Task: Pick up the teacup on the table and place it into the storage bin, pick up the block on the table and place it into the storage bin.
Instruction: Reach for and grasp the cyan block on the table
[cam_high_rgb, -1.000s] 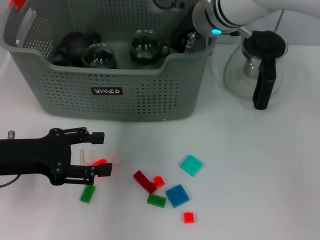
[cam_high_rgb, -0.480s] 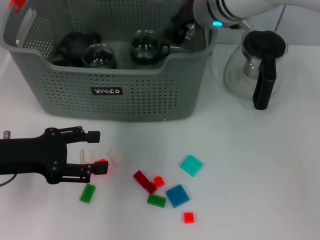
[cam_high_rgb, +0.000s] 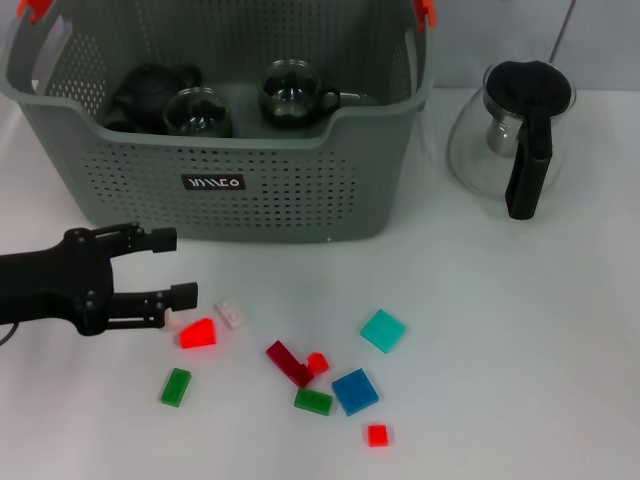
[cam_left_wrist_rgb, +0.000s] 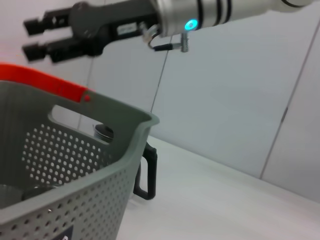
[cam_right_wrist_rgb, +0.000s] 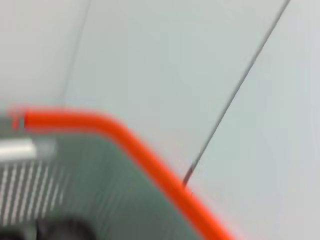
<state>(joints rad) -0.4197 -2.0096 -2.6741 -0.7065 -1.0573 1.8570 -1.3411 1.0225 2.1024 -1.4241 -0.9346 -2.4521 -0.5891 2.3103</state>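
Red block (cam_high_rgb: 198, 333) well below open left tool (cam_high_rgb: 168, 268), seemingly untouched

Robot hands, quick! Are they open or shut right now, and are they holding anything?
Left gripper: open, holding nothing, raised over the table, well above the red block.
Right gripper: open, holding nothing, raised above the storage bin.

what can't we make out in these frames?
- Right gripper: out of the head view; seen only from the left wrist, above the bin, fingers apart, empty.
- Bin's contents: dark pot partly hidden by the wall and two glass cups.
- Right wrist view: motion blur; only the bin's orange rim is readable.
- Left gripper: its lower finger partly hides the pale block.
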